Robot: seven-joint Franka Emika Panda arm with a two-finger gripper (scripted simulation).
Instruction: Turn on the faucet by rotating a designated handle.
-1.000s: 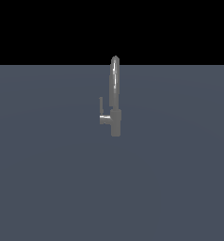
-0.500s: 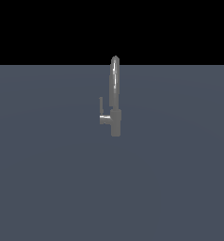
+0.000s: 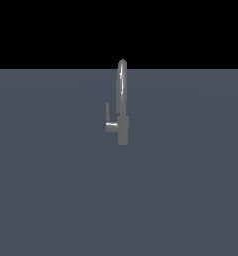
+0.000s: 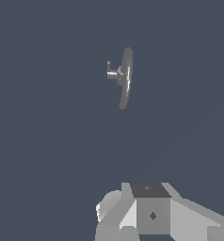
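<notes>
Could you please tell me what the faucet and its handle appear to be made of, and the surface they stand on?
The faucet looks like polished grey metal: a bright highlight streak runs along its arched spout. The handle, a thin bar on a short stub, shares the grey tone but looks duller, probably the same metal. The surface is a flat, matte slate-blue with no texture or reflections, so its material cannot be told.
</notes>
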